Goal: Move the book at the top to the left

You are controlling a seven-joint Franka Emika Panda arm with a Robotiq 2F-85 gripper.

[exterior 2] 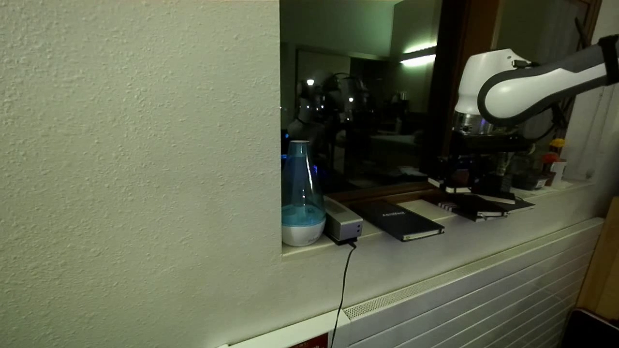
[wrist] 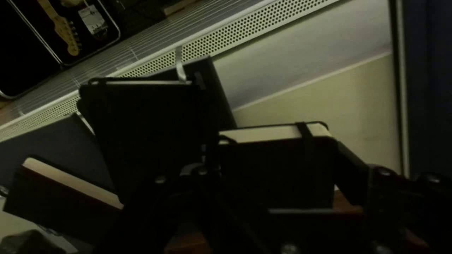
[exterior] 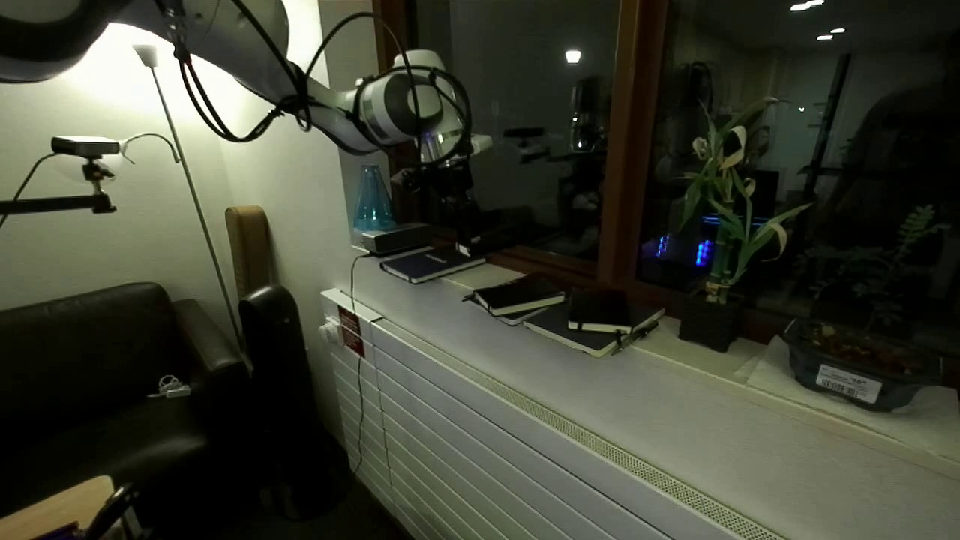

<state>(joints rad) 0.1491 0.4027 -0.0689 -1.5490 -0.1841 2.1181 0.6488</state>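
Book [wrist: 282,183] in black covers is pinched across its width by the gripper [wrist: 277,158], the fingers [wrist: 349,173] set against its two sides, pale page edge showing in the wrist view. Its lower part there sinks into shadow. It is over the counter [exterior: 570,375], toward the window edge, between the lettered notebook [exterior 2: 404,222] nearer the wall corner and the notebook pile [exterior: 598,309] farther along; I cannot tell whether its underside touches anything. In both exterior views the gripper blends into the dark window [exterior: 525,105], and little of the book beyond a light strip can be made out. The lettering is too small to read surely. In an exterior view the grey box [exterior: 396,238] hides the base of the blue humidifier [exterior: 373,202]. In an exterior view, too, red and yellow shapes [exterior 2: 551,158] past the gripper, near the counter's far end, are too blurred to name. The guitar [wrist: 67,35] is cut off by the wrist view's top edge
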